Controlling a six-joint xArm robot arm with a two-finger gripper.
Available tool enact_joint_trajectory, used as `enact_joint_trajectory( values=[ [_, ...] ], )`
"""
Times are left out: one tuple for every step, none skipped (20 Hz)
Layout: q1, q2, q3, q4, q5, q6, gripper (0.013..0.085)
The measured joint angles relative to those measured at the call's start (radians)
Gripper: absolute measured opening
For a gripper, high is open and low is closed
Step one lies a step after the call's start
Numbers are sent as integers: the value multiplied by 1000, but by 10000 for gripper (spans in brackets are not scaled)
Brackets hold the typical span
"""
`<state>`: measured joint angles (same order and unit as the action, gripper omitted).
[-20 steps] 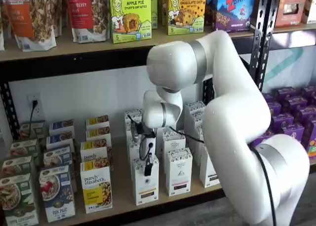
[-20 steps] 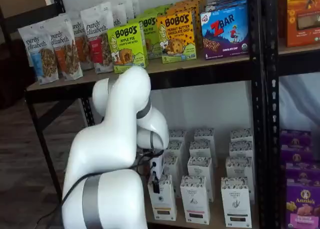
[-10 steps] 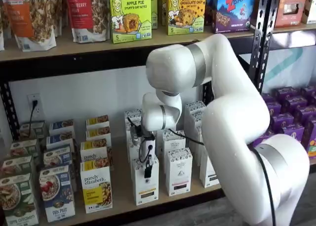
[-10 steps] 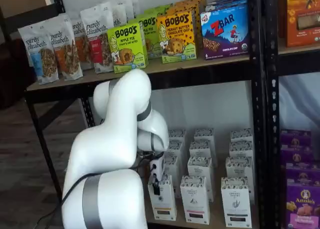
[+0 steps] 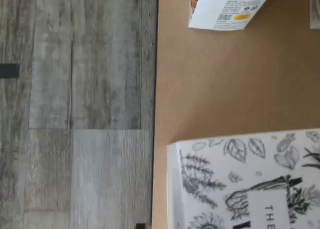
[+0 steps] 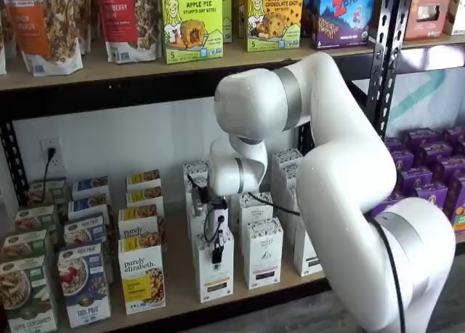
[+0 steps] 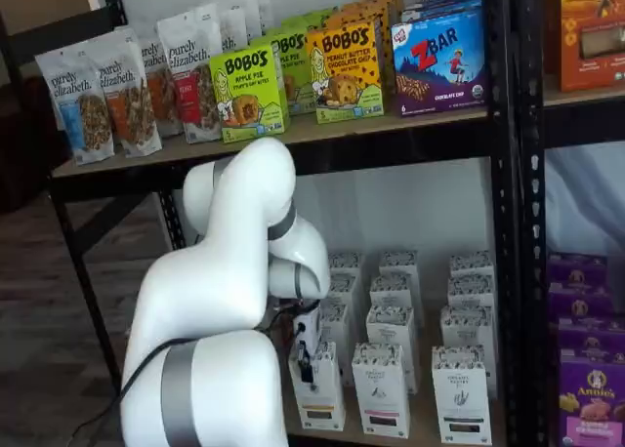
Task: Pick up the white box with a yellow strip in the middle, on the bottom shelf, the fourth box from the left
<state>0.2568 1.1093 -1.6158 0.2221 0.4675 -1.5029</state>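
The gripper point(image 6: 217, 254) hangs over the white box point(image 6: 213, 269) at the front of the bottom shelf point(image 6: 182, 289), presumably lining up a top-down grab. The fingers show side-on, so I cannot tell how they stand.

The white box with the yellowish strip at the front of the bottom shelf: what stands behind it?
Behind the white box stand more white cartons in a row. The gripper and arm cover most of them, so their strips cannot be seen.

Glossy white plastic arm point(image 6: 341, 166). Matt printed cardboard white box point(image 6: 213, 267). Smooth tan wooden bottom shelf point(image 5: 225, 84) with black metal rail. Grey, grainy wood-look floor point(image 5: 75, 109).
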Motion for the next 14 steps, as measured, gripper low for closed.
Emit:
enact_joint_trajectory(
  values=[
    [0, 0, 0, 4, 0, -4, 730],
    [-1, 0, 0, 5, 1, -5, 730],
    [-1, -1, 0, 6, 4, -6, 690],
    [-1, -2, 2, 7, 3, -7, 650],
    [-2, -3, 4, 7, 2, -8, 650],
    [-2, -4, 6, 4, 0, -6, 650],
    [-3, -5, 9, 2, -2, -5, 650],
    [-4, -7, 11, 1, -3, -5, 650],
    [-5, -8, 13, 0, -4, -6, 650],
    [-6, -10, 15, 1, -3, -8, 650],
    [-8, -11, 16, 2, -2, -10, 650],
    [-9, -13, 18, 2, -1, -11, 650],
    [-9, -14, 19, 2, 0, -12, 650],
    [-10, -15, 20, 2, 2, -12, 650]
  ],
)
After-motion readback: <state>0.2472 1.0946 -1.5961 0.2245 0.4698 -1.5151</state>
